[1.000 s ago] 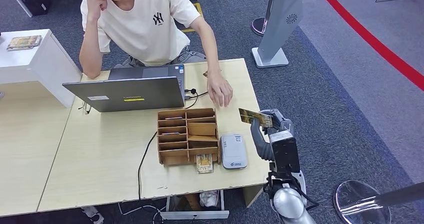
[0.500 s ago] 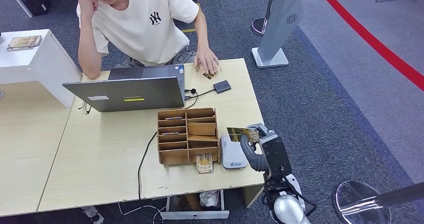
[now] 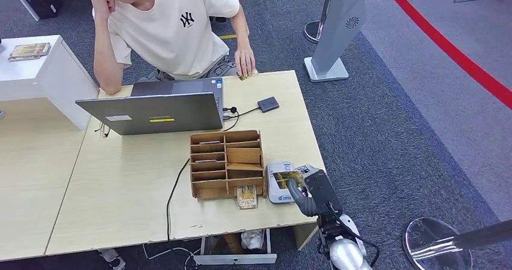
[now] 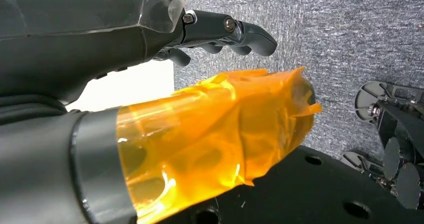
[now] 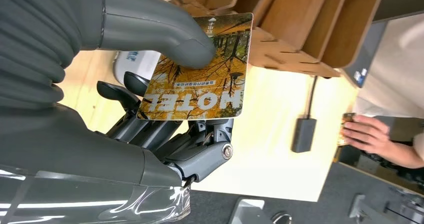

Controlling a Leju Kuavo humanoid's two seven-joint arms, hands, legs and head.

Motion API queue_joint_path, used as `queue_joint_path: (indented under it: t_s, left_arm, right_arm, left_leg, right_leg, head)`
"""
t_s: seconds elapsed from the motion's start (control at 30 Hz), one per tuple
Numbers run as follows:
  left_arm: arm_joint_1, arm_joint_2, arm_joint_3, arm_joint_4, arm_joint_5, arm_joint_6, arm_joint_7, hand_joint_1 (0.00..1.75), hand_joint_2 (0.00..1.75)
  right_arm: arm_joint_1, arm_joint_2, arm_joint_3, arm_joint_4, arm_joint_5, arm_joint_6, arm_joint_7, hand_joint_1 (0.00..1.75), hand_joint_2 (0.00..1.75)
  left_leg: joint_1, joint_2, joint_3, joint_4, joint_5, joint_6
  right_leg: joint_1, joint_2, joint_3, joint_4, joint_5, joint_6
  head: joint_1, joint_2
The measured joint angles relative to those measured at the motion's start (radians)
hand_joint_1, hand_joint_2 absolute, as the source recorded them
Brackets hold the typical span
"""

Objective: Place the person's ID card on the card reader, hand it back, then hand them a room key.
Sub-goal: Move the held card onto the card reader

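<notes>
You had one laptop (image 3: 158, 107) on the table (image 3: 121, 197), one wooden organizer (image 3: 227, 163) in front of it, and one white card reader (image 3: 279, 182) just right of the organizer. Two hotel cards showed: one card (image 3: 288, 178) over the reader, another (image 3: 246, 197) lying before the organizer. One person (image 3: 175, 25) sat behind the laptop.

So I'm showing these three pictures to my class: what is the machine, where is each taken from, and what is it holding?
It is a humanoid robot with two arms and hands. The wide picture looks down from its head onto a table; the other two come from cameras at its wrists. On the table stand a laptop, a wooden organizer and a white card reader. A person sits behind. The right hand pinches a card printed HOTEL between thumb and fingers, above the reader. The left hand hangs over the carpet, holding nothing.
</notes>
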Motion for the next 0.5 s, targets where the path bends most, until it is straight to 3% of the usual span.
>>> queue_joint_path:
  t_s: [0.5]
  left_arm:
    - [0.0,0.005,0.0,0.0,-0.001,0.0,0.005,0.0,0.0]
  right_arm:
    - [-0.023,-0.004,-0.001,0.082,-0.002,0.003,0.006,1.75,1.75]
  left_leg:
    - [0.0,0.0,0.0,0.0,0.0,0.0]
  right_leg:
    - [0.0,0.0,0.0,0.0,0.0,0.0]
  head:
    - [0.0,0.0]
